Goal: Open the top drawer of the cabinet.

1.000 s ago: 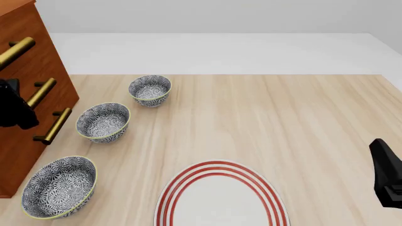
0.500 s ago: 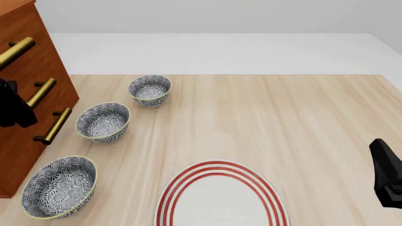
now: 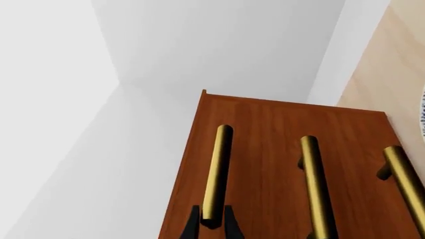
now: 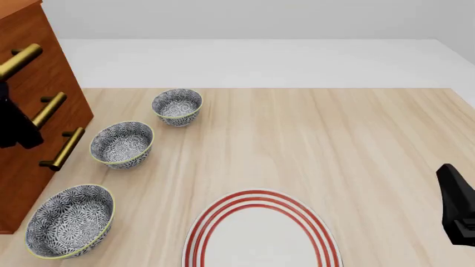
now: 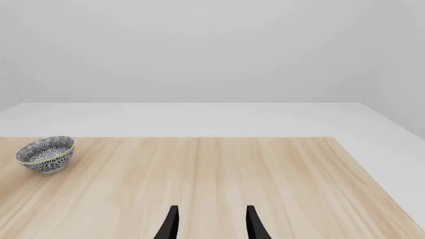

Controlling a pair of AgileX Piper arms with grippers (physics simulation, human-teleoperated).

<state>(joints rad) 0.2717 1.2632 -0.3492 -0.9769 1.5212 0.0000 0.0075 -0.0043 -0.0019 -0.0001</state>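
The left end effector (image 3: 212,226) is seen in the left wrist view with its two dark fingertips set on either side of the near end of the top drawer's brass bar handle (image 3: 216,172), closely flanking the bar; whether it is actually clamped cannot be told. Over the last second the left end effector (image 4: 15,119) has been shifted slightly leftward and upward in the front view, toward the cabinet (image 4: 33,119) front, so the approach appears to have been completed. The top drawer (image 3: 199,164) lies directly ahead of the left end effector and appears fully shut, flush with the cabinet face, beside the two lower handles. No outward travel of the drawer has been registered, so the pull is judged not yet begun. The right end effector (image 5: 210,224) is held apart and empty, low over the tabletop (image 5: 219,169), unmoved, with a patterned bowl (image 5: 45,154) well ahead of it.
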